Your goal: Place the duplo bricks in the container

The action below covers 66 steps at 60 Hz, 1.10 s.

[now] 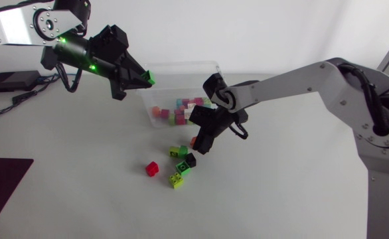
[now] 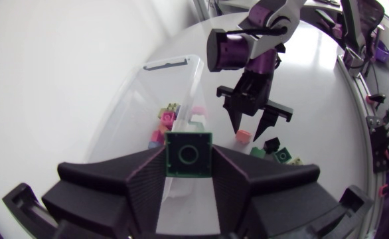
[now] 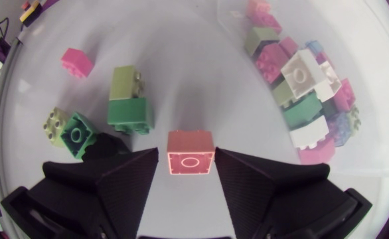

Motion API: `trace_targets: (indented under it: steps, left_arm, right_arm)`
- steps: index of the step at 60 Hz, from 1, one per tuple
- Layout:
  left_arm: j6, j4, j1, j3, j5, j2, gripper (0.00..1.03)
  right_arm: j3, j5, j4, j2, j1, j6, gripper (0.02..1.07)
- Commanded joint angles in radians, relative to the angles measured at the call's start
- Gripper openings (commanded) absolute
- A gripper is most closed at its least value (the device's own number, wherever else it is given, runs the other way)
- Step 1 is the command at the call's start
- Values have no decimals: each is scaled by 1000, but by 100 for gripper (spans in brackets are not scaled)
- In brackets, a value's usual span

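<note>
My left gripper (image 1: 141,78) hangs above the clear plastic container's (image 1: 181,66) left rim, shut on a dark green brick (image 2: 189,151) that sits between its fingers. My right gripper (image 1: 201,143) is down at the table just in front of the container. Its fingers stand open on either side of a salmon brick (image 3: 190,153), with a thin gap still showing. Several bricks in pink, white and green (image 3: 304,79) lie inside the container. Loose on the table are a red brick (image 1: 153,168), a green pair (image 1: 178,151), a black one (image 1: 190,159) and yellow-green ones (image 1: 176,180).
A black box with cables (image 1: 12,81) sits at the far left, and a dark mat (image 1: 2,189) lies at the front left corner. The right arm's forearm (image 1: 281,83) crosses the table behind the loose bricks.
</note>
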Motion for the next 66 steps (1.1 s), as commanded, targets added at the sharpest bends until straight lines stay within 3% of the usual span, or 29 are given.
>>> trace_targets:
  steps: [1,5,24,46,50,55,56,57,59,60,61,66]
  left_arm:
    - [-36,15,-13,43,12,26,22]
    - [-50,22,-18,55,5,35,22]
    - [-147,101,-55,112,-27,101,22]
    - [-343,249,-52,253,-100,293,23]
    - [-365,272,-52,264,-124,318,31]
    - [-400,306,-53,288,-181,367,60]
    - [-401,308,-53,290,-181,367,60]
    - [-414,309,-52,300,-187,379,74]
    - [-427,311,-50,303,-190,382,86]
    - [-429,312,-50,303,-190,382,87]
    - [-441,321,-46,299,-196,380,96]
    - [-461,328,-38,274,-198,357,99]
  right_arm:
    - [0,-17,-2,40,-6,-30,42]
    - [-1,-23,14,40,-13,-27,31]
    - [-83,-28,38,-58,-36,-10,30]
    - [-210,-28,14,-417,-32,88,30]
    - [-202,-30,-3,-450,-30,108,30]
    - [-179,-30,-5,-475,-30,140,30]
    - [-178,-30,-5,-475,-30,140,30]
    - [-166,-30,-6,-480,-32,153,30]
    - [-155,-30,-5,-481,-35,165,30]
    - [-152,-30,-5,-483,-35,168,30]
    - [-140,-30,-5,-483,-38,177,30]
    - [-101,-22,20,-480,-46,225,30]
